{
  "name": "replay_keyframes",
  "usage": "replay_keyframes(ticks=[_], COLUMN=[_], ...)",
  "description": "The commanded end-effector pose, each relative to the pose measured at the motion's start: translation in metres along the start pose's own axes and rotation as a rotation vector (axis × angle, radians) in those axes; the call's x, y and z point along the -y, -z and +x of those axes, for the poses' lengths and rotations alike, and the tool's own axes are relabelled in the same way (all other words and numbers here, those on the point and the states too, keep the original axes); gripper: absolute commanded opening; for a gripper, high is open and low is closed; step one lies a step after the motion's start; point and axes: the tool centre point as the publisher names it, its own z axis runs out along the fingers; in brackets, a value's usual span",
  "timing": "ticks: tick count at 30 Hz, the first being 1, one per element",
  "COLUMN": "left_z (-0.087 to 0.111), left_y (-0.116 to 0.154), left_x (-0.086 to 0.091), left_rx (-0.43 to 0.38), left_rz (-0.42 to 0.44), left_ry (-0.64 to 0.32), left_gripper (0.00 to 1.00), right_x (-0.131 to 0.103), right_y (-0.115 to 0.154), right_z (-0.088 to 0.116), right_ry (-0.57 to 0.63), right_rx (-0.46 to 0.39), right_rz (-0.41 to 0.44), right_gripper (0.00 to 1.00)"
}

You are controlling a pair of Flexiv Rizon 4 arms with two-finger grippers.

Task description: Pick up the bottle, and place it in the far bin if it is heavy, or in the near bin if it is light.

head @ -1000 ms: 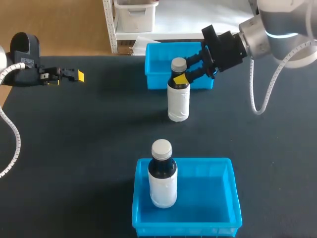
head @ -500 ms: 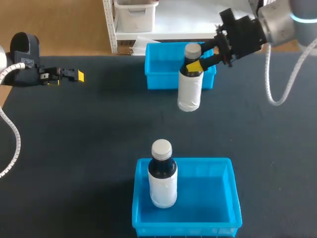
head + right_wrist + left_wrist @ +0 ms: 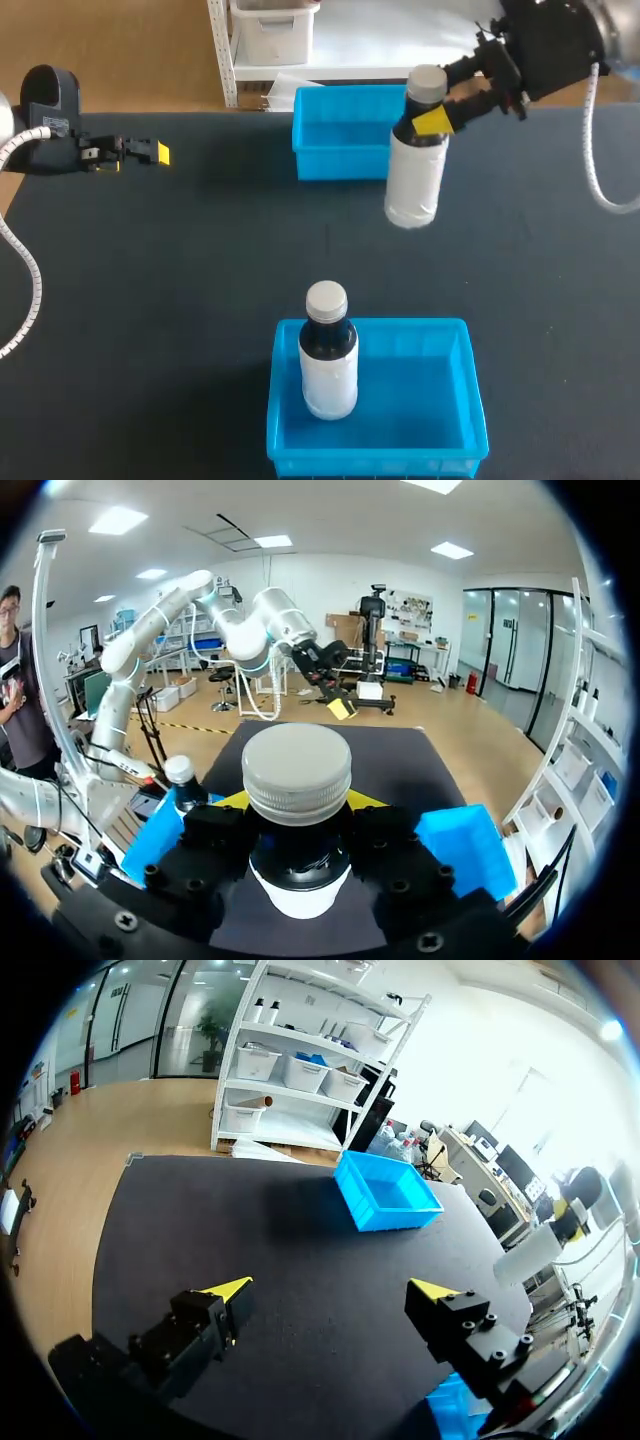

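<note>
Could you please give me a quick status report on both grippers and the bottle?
Right gripper shut on bottle at its neck, raised beside far bin. Left gripper open, off to the side. Near bin already holds a second bottle.

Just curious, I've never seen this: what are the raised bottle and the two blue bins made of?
The bottle: probably plastic, dark body under a matte white sleeve; its cap dull grey, plastic or metal, unclear. The far bin and near bin: likely moulded plastic, smooth even blue, thin walls.
</note>
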Motion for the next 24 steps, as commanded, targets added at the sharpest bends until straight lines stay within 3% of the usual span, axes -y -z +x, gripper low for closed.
replay_keyframes(ticks=[1,12,24], left_z=[0.000,0.000,0.000], left_y=[0.000,0.000,0.000], left_x=[0.000,0.000,0.000], left_rx=[0.000,0.000,0.000], left_rz=[0.000,0.000,0.000], left_ry=[0.000,0.000,0.000], left_gripper=[1.00,1.00,1.00], right_x=[-0.067,-0.126,-0.166], right_y=[0.006,-0.011,-0.038], right_z=[-0.008,-0.007,0.020], right_ry=[-0.009,-0.027,-0.029], right_rx=[-0.005,0.042,0.063], right_rz=[0.173,0.147,0.072], right_gripper=[0.00,0.00,0.00])
